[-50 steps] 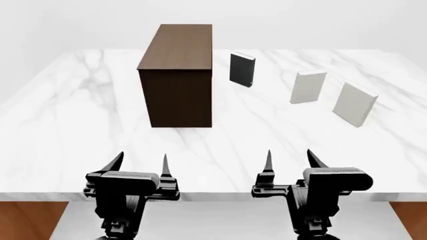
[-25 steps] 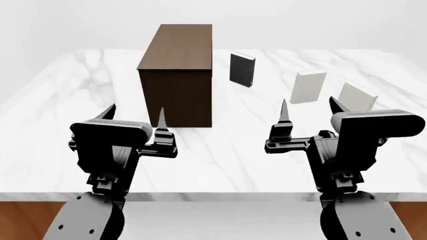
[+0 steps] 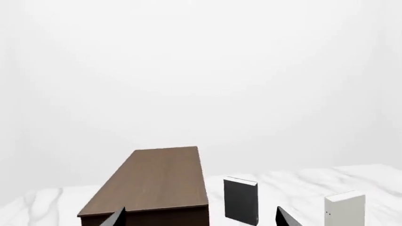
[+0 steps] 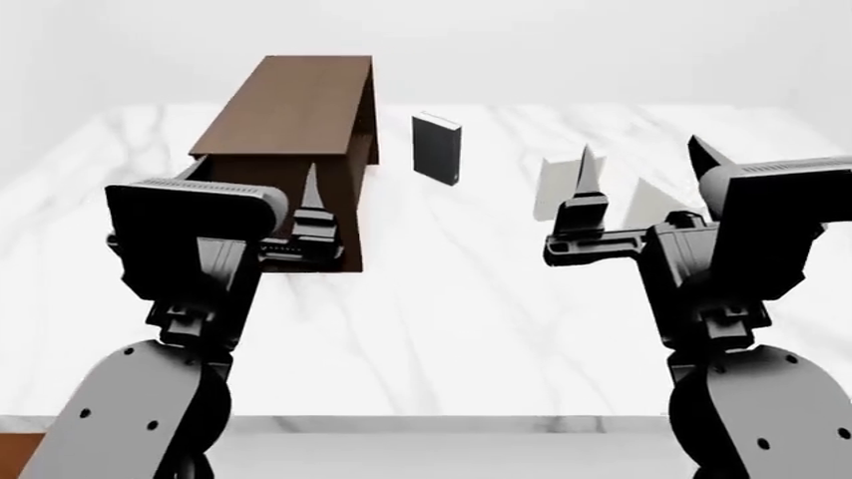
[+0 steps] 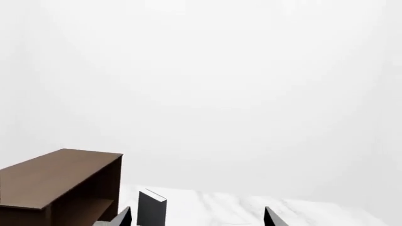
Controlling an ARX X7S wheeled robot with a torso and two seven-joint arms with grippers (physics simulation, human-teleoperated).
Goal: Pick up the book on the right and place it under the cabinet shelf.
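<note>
The pale grey book point(image 4: 645, 202) stands on the marble table at the right, mostly hidden behind my right gripper point(image 4: 639, 150). It shows in neither wrist view. The dark brown cabinet shelf point(image 4: 286, 110) stands at the back left, its open side facing right; it also shows in the left wrist view point(image 3: 150, 181) and the right wrist view point(image 5: 63, 181). My left gripper point(image 4: 253, 180) is raised in front of the cabinet, open and empty. My right gripper is raised in front of the books, open and empty. Both grippers' fingertips show in their wrist views, left point(image 3: 201, 219) and right point(image 5: 197, 219).
A black book point(image 4: 437, 148) stands right of the cabinet, also seen in the left wrist view point(image 3: 241, 200) and the right wrist view point(image 5: 150, 207). An off-white book point(image 4: 553, 188) stands between it and the grey book, also in the left wrist view point(image 3: 345, 209). The marble table point(image 4: 440, 329) ends near my arms.
Both arms have risen from the table's near edge to well above it. The head view has shifted, so the cabinet's open right side now shows.
</note>
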